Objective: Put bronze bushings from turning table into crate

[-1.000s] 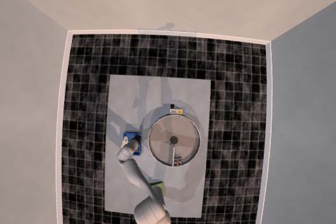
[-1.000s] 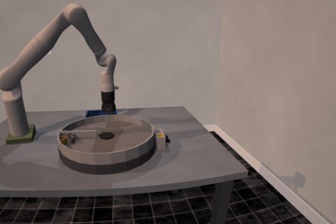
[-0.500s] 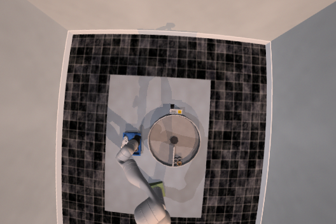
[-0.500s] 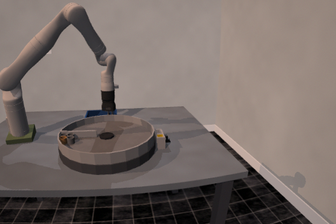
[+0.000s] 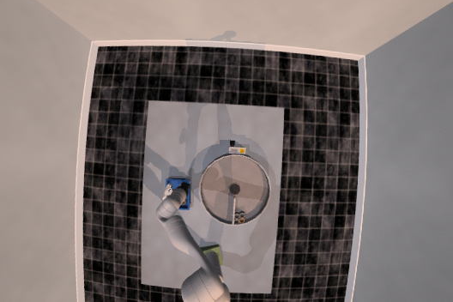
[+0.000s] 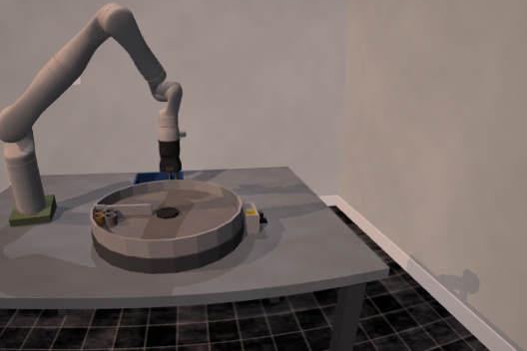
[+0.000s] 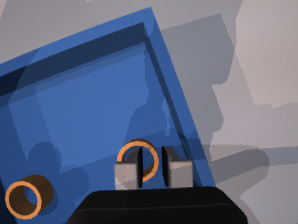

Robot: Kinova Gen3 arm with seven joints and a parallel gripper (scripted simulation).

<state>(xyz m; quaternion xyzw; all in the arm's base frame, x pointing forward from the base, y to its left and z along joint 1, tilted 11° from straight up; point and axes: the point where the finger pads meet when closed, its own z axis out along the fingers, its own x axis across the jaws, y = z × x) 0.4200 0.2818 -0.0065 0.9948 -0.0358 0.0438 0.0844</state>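
Crate [image 5: 189, 202] [image 6: 145, 175] [image 7: 174, 82]: blue. Bushings in crate [image 7: 138, 141] [image 7: 23, 217]: orange-rimmed. Counter [image 5: 172, 125] [image 6: 309, 255]: grey. Floor [image 5: 317, 91] [image 6: 294, 330]: black, crossed by pale gridlines. Base plate [image 5: 218, 250] [image 6: 31, 218]: green.
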